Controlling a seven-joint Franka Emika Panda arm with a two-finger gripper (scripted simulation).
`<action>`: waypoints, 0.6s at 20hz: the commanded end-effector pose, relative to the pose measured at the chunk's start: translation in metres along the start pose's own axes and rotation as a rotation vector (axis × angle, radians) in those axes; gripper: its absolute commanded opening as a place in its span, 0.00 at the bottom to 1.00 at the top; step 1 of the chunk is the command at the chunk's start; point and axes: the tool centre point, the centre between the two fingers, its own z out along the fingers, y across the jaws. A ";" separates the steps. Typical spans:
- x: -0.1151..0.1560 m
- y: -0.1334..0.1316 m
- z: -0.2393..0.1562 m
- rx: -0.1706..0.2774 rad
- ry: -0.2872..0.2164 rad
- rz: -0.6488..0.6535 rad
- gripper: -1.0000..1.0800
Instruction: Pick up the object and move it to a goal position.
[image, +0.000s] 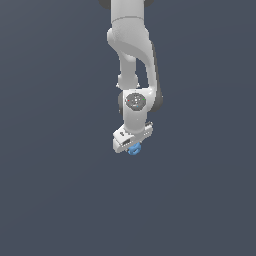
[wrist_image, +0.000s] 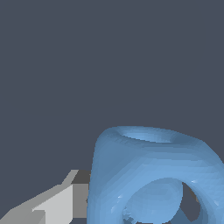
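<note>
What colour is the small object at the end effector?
Bright blue object; the wrist view shows it best.

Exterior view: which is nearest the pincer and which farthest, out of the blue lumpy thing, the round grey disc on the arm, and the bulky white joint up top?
1. Blue lumpy object: right at the pincer, just beneath it.
2. Round grey disc: on the wrist, above the pincer.
3. Bulky white joint: highest, near the picture's top edge.

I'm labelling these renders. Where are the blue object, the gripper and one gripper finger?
blue object (wrist_image: 148, 175): wrist view, on its front face above the ring-shaped opening.
gripper (image: 132, 145): exterior view, at the fingertips, just above the blue object.
gripper finger (wrist_image: 57, 203): wrist view, on its pale grey side surface.
</note>
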 end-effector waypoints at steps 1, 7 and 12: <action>-0.001 -0.003 -0.005 0.000 0.001 0.000 0.00; -0.006 -0.016 -0.027 -0.001 0.000 0.000 0.00; -0.012 -0.034 -0.056 -0.002 -0.001 -0.001 0.00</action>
